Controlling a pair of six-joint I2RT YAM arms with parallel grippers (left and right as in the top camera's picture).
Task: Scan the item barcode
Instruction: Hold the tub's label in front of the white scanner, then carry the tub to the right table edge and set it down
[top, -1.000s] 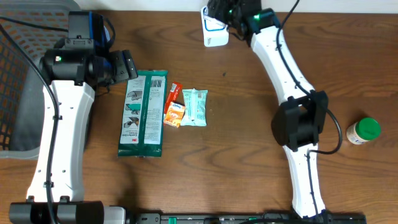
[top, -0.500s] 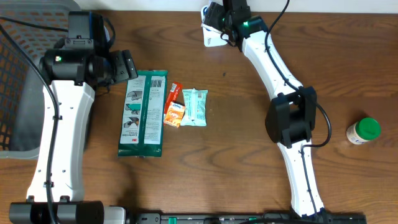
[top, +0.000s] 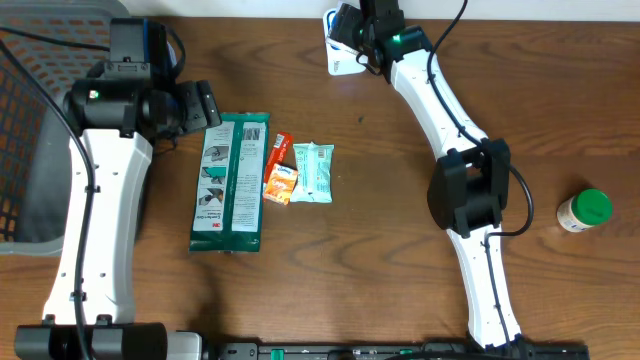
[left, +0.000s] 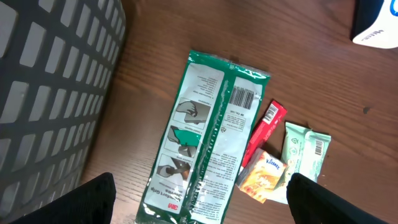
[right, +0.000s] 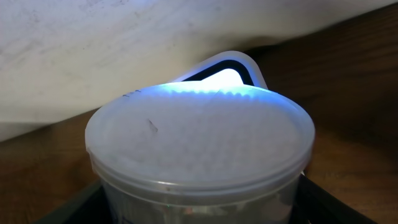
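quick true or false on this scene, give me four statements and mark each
1. The green package lies barcode side up. True.
2. The green-capped bottle lies beside the green package. False: it stands alone, far to the right.
3. The left gripper has its jaws open and empty. True.
4. The right gripper is empty. False: it holds a clear lidded tub at the white scanner.

1. Left arm (top: 95, 220): white links, black joints, a blue part (top: 150, 40) at the wrist, a green light.
2. Right arm (top: 440, 85): white links, black elbow (top: 470, 195), green light near the wrist, thin black cable (top: 527, 205) alongside.
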